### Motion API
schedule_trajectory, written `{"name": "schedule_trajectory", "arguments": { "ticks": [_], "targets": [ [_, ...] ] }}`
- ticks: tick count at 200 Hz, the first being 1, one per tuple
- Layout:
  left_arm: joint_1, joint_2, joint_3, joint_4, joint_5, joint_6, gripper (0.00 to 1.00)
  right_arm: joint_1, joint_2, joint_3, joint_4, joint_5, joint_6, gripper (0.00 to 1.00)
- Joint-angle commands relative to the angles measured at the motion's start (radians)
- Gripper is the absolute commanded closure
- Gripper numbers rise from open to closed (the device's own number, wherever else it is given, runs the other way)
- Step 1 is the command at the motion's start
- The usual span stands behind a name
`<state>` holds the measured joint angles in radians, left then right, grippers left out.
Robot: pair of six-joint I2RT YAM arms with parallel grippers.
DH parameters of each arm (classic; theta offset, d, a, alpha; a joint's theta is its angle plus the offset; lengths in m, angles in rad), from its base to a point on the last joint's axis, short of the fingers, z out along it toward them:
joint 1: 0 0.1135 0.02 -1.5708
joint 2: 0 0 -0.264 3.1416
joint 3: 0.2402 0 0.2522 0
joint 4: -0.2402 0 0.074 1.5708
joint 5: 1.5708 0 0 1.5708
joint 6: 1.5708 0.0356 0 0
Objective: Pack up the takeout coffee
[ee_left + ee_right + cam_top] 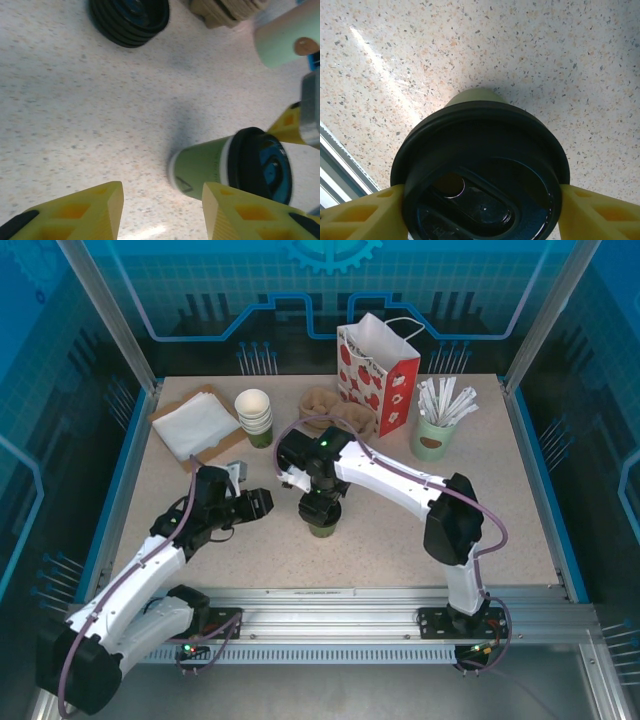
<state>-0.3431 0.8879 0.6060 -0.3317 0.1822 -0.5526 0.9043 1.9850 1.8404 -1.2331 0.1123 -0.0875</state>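
The takeout coffee (322, 525), an olive-green paper cup with a black lid, stands upright on the speckled table near the middle. My right gripper (320, 502) hangs straight over it. In the right wrist view the black lid (480, 165) sits between the yellow fingers (365, 212), which touch its rim on both sides. My left gripper (265, 502) is just left of the cup, open, with bare table between its fingers (85, 212). In the left wrist view the takeout coffee (210, 162) stands beyond the right finger, apart from it.
A stack of lidless green-and-white cups (254, 415) and white napkins (195, 425) are at the back left. Behind the coffee stand brown cardboard carriers (335, 410), a red-patterned paper bag (378, 375) and a mint holder of sticks (437, 430). A stack of black lids (129, 20) lies nearby.
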Motion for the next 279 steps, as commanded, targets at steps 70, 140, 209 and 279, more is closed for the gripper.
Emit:
{"name": "schedule_trajectory", "arguments": {
  "ticks": [70, 140, 209, 279],
  "targets": [
    [-0.043, 0.125, -0.159, 0.477, 0.298, -0.277, 0.58, -0.001, -0.056, -0.048, 0.032, -0.036, 0.001, 0.26],
    [-0.071, 0.226, -0.197, 0.632, 0.335, -0.343, 0.60, -0.001, -0.051, -0.044, 0.036, -0.039, 0.008, 0.26],
    [-0.081, 0.331, -0.202, 0.681, 0.335, -0.340, 0.62, 0.001, -0.044, -0.035, 0.035, -0.039, 0.006, 0.26],
    [-0.080, 0.356, -0.201, 0.668, 0.327, -0.319, 0.63, -0.002, -0.053, -0.047, 0.043, -0.037, 0.006, 0.24]
  ]
}}
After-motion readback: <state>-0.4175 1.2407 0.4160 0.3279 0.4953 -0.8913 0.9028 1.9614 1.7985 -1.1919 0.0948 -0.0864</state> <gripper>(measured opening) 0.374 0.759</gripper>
